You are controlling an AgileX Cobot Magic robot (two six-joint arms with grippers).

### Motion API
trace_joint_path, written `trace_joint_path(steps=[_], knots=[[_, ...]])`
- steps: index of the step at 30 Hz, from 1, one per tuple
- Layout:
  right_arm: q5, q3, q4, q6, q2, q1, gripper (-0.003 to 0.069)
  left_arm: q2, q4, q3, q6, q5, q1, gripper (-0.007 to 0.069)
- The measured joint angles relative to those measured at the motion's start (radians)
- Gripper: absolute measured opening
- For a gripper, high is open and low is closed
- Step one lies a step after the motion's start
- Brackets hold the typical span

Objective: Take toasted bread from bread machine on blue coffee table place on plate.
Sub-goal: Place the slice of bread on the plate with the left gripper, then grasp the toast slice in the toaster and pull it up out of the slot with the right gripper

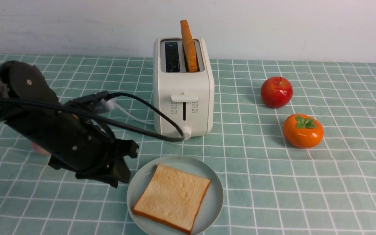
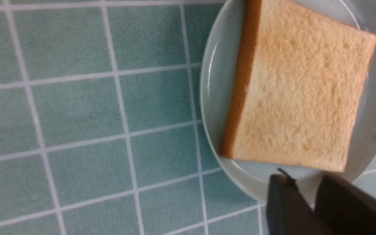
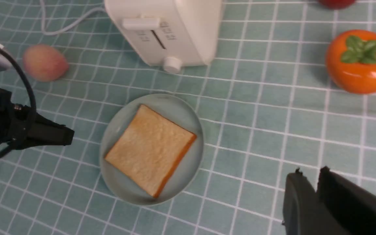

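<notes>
One slice of toasted bread (image 1: 171, 197) lies flat on the pale plate (image 1: 215, 189) near the front of the blue coffee table (image 1: 256, 195). A second slice (image 1: 188, 45) stands upright in the right slot of the cream bread machine (image 1: 183, 98); the left slot is empty. My left gripper (image 1: 127, 164) hovers just left of the plate, its jaws slightly open and empty. In the left wrist view this gripper (image 2: 305, 179) sits over the plate rim (image 2: 217, 107) beside the slice (image 2: 302, 94). My right gripper (image 3: 310, 173) is high over the table, slightly open and empty.
A red apple (image 1: 276, 92) and an orange persimmon (image 1: 303, 131) sit right of the bread machine. A peach (image 3: 45, 62) lies left of it, mostly hidden behind my left arm in the front view. The white cord (image 1: 132, 117) trails left from the machine.
</notes>
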Motion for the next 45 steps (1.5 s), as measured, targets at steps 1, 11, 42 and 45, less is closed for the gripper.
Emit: trace_joint_path(steps=[1,11,42,45], knots=[[0.000,0.000,0.000,0.000,0.010,0.000,0.0085,0.000,0.000,0.000,0.000,0.001,0.000,0.0069],[-0.005,-0.482,-0.292,0.176,0.527,0.279,0.0129,-0.452,0.000,0.319,-0.017,-0.226,0.000,-0.0014],[-0.315,-1.151,-0.355,0.145,1.243,0.346,0.0424,-0.866,-0.038,0.585,-0.021,-0.248,0.000,-0.0014],[-0.313,-1.151,-0.355,0.143,1.254,0.346,0.0174,-0.866,-0.038,0.585,-0.021,-0.248,0.000,-0.0014]])
